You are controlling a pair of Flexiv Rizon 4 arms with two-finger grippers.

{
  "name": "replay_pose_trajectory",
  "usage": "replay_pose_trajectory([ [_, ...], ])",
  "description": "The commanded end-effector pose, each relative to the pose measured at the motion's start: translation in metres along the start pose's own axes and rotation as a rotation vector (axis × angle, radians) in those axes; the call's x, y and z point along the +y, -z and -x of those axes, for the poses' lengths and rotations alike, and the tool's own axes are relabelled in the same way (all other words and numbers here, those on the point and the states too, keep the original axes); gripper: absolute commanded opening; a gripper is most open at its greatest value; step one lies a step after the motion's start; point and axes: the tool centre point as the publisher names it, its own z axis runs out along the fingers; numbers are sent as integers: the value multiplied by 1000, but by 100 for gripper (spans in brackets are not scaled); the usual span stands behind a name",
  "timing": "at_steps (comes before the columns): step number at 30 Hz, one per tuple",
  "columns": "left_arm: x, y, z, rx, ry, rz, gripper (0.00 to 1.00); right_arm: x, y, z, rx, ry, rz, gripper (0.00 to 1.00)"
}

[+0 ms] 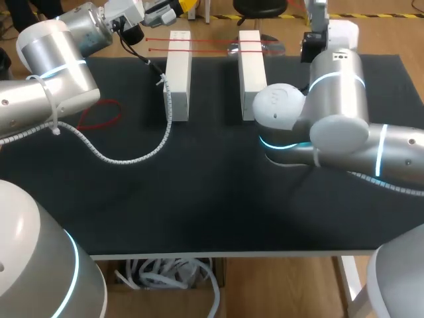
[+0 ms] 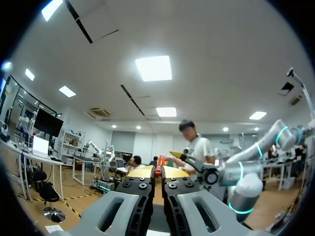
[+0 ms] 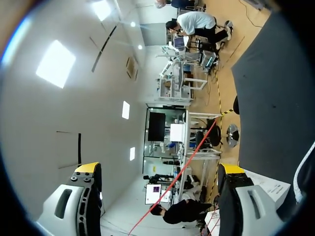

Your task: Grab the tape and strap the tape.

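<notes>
Looking down in the head view, a black counter carries two white blocks standing side by side with a gap between them. The thin red tape runs in two lines across the far ends of both blocks. A red loop lies flat on the counter well to the left of the blocks. A white coiled cable trails from the left arm across the mat. The left pincer sits past the far edge, above the left block's far end and near the tape. The right arm bends over the right side of the counter. Its pincer is partly hidden here.

In the left wrist view, the left pincer has its yellow tips pressed together with a red strip between them. The right arm shows ahead and to one side.

In the right wrist view, the right pincer is spread wide. The tape passes as a slanted red line through the gap between the fingers, nearer the finger beside the counter. I cannot tell whether it touches that finger.
</notes>
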Motion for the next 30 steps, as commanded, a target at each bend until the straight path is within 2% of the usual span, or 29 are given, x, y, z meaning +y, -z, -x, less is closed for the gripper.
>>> replay_pose_trajectory([
  [1, 0, 0, 0, -2, -1, -1, 0, 0, -3, 0, 10, 5, 7, 100],
  [18, 0, 0, 0, -2, -1, -1, 0, 4, -10, -5, 36, 7, 32, 99],
  [20, 0, 0, 0, -2, -1, -1, 0, 3, -10, -5, 36, 8, 31, 88],
  [22, 0, 0, 0, -2, -1, -1, 0, 3, -10, -4, 37, 8, 30, 72],
  [23, 0, 0, 0, -2, -1, -1, 0, 2, -10, -4, 37, 9, 29, 55],
  [24, 0, 0, 0, -2, -1, -1, 0, 2, -9, -4, 37, 9, 29, 43],
  [25, 0, 0, 0, -2, -1, -1, 0, 2, -9, -4, 37, 9, 29, 40],
  [28, 0, 0, 0, -2, -1, -1, 0, 2, -9, -4, 38, 13, 30, 44],
  [30, 0, 0, 0, -2, -1, -1, 0, 2, -8, -3, 39, 14, 30, 42],
])
